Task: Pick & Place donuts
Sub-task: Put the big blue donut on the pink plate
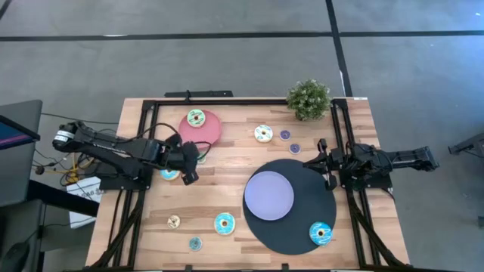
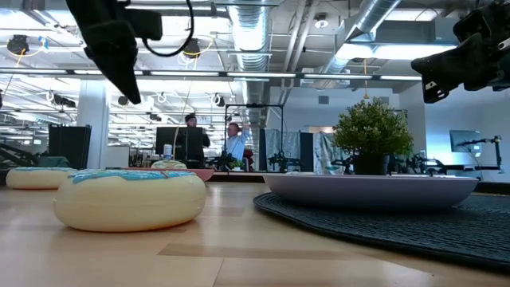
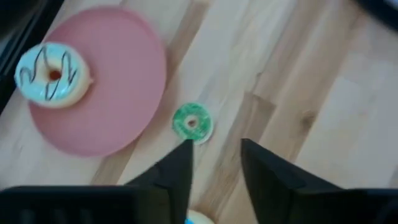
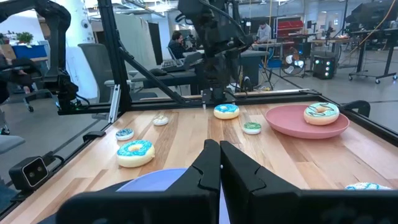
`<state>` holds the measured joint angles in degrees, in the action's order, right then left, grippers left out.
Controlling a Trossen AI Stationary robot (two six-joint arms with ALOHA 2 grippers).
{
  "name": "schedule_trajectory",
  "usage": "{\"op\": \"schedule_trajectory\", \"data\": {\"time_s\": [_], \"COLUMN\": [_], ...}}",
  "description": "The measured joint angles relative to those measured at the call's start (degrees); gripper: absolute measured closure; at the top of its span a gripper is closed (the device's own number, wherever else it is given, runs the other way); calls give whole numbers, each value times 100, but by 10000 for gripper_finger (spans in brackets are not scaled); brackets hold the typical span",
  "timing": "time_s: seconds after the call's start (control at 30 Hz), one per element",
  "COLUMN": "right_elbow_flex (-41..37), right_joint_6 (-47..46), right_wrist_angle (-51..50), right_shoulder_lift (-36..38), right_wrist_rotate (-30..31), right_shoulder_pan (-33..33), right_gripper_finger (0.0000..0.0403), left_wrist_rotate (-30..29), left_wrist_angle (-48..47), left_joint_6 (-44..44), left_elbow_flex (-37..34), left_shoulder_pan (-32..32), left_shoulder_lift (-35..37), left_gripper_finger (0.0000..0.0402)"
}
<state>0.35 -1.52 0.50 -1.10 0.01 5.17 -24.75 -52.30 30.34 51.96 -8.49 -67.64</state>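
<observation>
My left gripper [image 3: 214, 155] hovers open over the wood, its fingertips just short of a small green donut [image 3: 191, 122] that lies flat beside the pink plate [image 3: 112, 106]. A teal-iced donut [image 3: 53, 73] lies flat on that plate. In the high view the left gripper [image 1: 195, 159] is near the plate [image 1: 208, 130], with another teal donut [image 1: 169, 174] below the arm. More donuts [image 1: 224, 224] are scattered over the table. My right gripper [image 4: 219, 155] waits shut at the right edge, holding nothing.
A lavender plate [image 1: 268, 195] lies on a dark round mat [image 1: 302, 170] with a teal donut [image 1: 321, 233] on the mat's near edge. A potted plant [image 1: 308, 98] stands at the far right. A black frame [image 1: 151, 106] borders the table. People stand in the room behind.
</observation>
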Motion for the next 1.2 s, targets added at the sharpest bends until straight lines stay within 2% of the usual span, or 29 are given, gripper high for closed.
{"op": "schedule_trajectory", "data": {"time_s": [0.27, 0.43, 0.6, 0.77, 1.2], "right_elbow_flex": [1, -1, 1, -1, 0], "right_joint_6": [0, 0, 0, 0, 0], "right_wrist_angle": [-1, -1, -1, -1, -1], "right_shoulder_lift": [-1, 0, -1, 0, 0], "right_wrist_rotate": [0, 0, 0, 0, 0], "right_shoulder_pan": [0, 2, 1, 0, 0], "right_gripper_finger": [403, 403, 403, 403, 403], "left_wrist_rotate": [-189, 108, 720, 1205, 1572], "left_wrist_angle": [-392, -596, -618, -726, -1009], "left_joint_6": [-15, 133, 4, -253, -192], "left_elbow_flex": [-205, -875, -1420, -1554, -1552], "left_shoulder_pan": [307, 779, 1337, 1770, 2155], "left_shoulder_lift": [7, 4, 4, 4, 4], "left_gripper_finger": [140, 97, 89, 88, 88]}}
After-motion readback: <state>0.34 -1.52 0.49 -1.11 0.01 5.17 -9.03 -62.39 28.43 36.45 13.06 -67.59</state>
